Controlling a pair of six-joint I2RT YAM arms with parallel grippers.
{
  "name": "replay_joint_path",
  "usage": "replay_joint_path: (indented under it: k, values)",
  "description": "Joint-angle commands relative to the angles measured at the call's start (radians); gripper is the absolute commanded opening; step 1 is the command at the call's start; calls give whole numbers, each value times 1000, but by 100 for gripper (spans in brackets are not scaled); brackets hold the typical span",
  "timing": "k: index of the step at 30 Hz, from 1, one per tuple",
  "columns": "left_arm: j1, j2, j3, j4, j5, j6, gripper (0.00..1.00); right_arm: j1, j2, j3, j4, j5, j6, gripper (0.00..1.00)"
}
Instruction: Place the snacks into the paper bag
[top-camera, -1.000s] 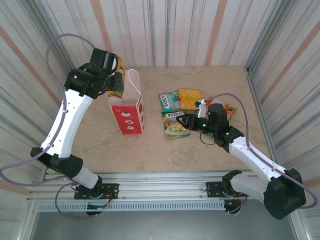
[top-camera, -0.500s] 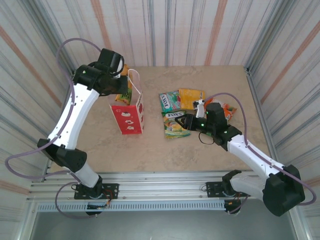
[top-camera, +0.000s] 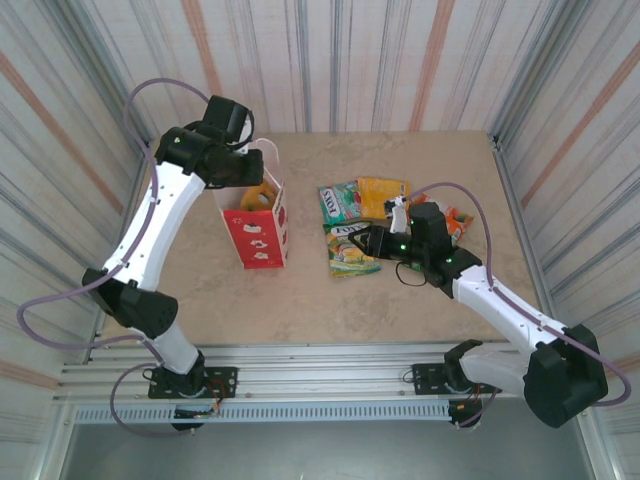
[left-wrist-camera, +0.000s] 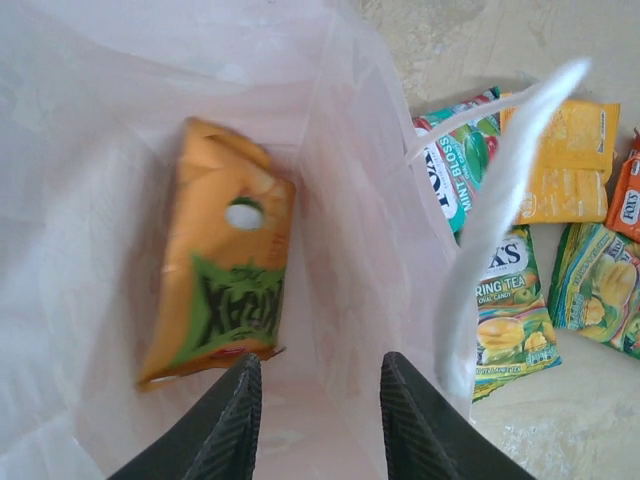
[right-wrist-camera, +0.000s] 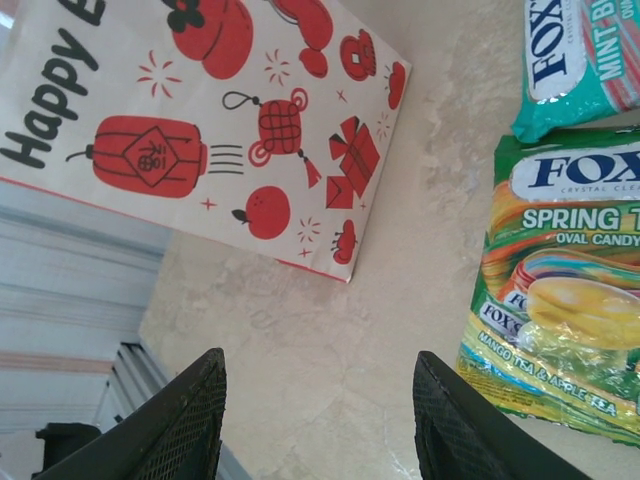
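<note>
Top external view, from the near edge outward: the right claw (right-wrist-camera: 320, 365) hangs well above the desk (top-camera: 300, 300), pointing left toward the paper bag (top-camera: 258, 235). Its fingers stand apart with nothing between them. In the right wrist view a green spring tea packet (right-wrist-camera: 570, 290) lies flat just to the right of the claw. A teal mint packet (right-wrist-camera: 585, 60) lies just beyond it, their edges close together.

Farther back, a yellow packet (top-camera: 383, 195) lies beside the mint packet. A small orange packet (top-camera: 458, 218) shows at the right, partly hidden behind the right arm. The left wrist view also shows another green packet (left-wrist-camera: 600, 290) lying just right of the spring tea one. All of these rest on the desk, outside the bag.

The paper bag stands upright to the left of the packets, apart from them, with its mouth open. The left claw (left-wrist-camera: 320, 365) hangs over that mouth, farthest from the bases. Its fingers are apart and hold nothing. Below it, inside the bag, an orange pouch (left-wrist-camera: 225, 280) with green lettering lies against the inner wall. One white cord handle (left-wrist-camera: 490, 200) arches across the bag's right edge.
</note>
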Motion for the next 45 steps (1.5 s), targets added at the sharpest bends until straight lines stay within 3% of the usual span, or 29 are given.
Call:
replay_joint_path:
  k: [1, 9, 16, 23, 28, 35, 45]
  values:
    - [9, -63, 23, 9, -22, 20, 38, 7, -5, 44, -65, 46, -15, 51]
    - [8, -276, -160, 113, 71, 116, 48, -10, 61, 176, -366, 130, -98, 52]
    - [8, -541, -520, 387, 324, 184, 50, -134, 205, 274, -541, 21, -193, 54]
    - [-2, -685, -790, 546, 522, 195, 51, -168, 417, 450, -695, 69, -352, 56]
    - [-90, -727, -908, 548, 490, 275, 53, -169, 607, 585, -750, 74, -429, 56]
    - [-273, -716, -1022, 569, 309, 300, 56, -160, 814, 693, -758, 61, -453, 56]
    - [-342, -613, -1092, 675, 263, 252, 57, -149, 929, 720, -694, 25, -444, 55]
